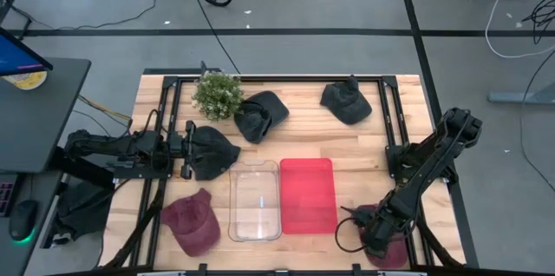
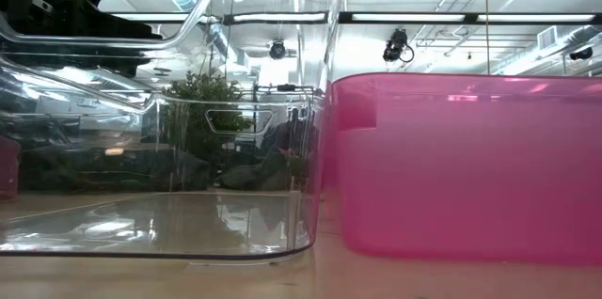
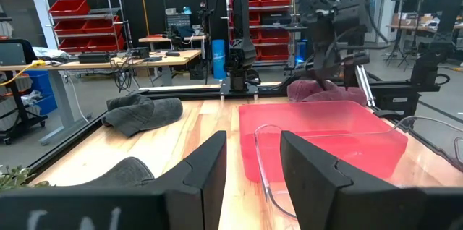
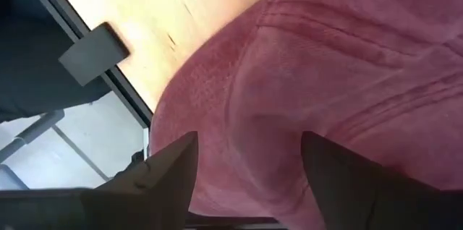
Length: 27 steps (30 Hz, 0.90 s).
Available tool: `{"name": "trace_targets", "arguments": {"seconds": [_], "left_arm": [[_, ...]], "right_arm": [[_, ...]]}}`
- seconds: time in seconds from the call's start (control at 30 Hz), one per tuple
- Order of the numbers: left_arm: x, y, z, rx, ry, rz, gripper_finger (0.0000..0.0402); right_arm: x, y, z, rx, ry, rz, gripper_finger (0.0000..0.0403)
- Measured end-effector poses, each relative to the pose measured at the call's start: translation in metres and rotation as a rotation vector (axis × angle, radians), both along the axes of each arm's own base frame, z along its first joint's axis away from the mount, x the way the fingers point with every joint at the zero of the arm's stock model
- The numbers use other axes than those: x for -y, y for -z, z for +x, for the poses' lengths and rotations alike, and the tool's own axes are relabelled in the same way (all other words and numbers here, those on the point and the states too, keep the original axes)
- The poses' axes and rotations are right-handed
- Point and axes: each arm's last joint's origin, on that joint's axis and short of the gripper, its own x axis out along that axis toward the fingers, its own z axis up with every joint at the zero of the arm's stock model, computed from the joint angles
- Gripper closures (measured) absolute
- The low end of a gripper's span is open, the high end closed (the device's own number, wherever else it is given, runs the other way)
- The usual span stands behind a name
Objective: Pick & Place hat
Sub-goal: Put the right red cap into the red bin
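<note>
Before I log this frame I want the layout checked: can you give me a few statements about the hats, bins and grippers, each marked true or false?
1. The right gripper is open just above a maroon hat. True.
2. The red bin lies left of the clear bin in the high view. False: it lies right of it.
3. A small potted plant stands near the table's far edge. True.
4. The left gripper is shut on a dark hat. False: its fingers are open, with nothing between them.
5. Both bins hold hats. False: neither holds a hat.
</note>
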Motion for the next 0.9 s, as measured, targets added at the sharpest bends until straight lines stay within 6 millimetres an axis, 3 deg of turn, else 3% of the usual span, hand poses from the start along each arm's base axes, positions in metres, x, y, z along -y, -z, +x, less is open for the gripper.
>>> {"name": "trace_targets", "arguments": {"seconds": [0.17, 0.23, 0.33, 0.37, 0.63, 0.9], "left_arm": [[0.000, 0.000, 0.000, 0.000, 0.000, 0.000, 0.0266], [0.000, 0.000, 0.000, 0.000, 0.000, 0.000, 0.0266], [0.000, 0.000, 0.000, -0.001, 0.000, 0.000, 0.0266], [0.000, 0.000, 0.000, 0.000, 0.000, 0.000, 0.0266], [0.000, 0.000, 0.000, 0.000, 0.000, 0.000, 0.0266], [0.000, 0.000, 0.000, 0.000, 0.000, 0.000, 0.0266]], "right_arm": [[0.004, 0.009, -0.005, -0.050, -0.003, 0.018, 0.0188], [0.004, 0.010, -0.004, -0.055, -0.001, 0.027, 0.0238], [0.006, 0.008, 0.000, -0.051, -0.021, 0.068, 0.0360], [0.006, 0.007, 0.001, -0.045, -0.028, 0.081, 0.0379], [0.027, -0.019, 0.008, 0.031, 0.020, 0.111, 0.0397], [0.059, -0.080, 0.007, 0.186, 0.161, 0.065, 0.0401]]}}
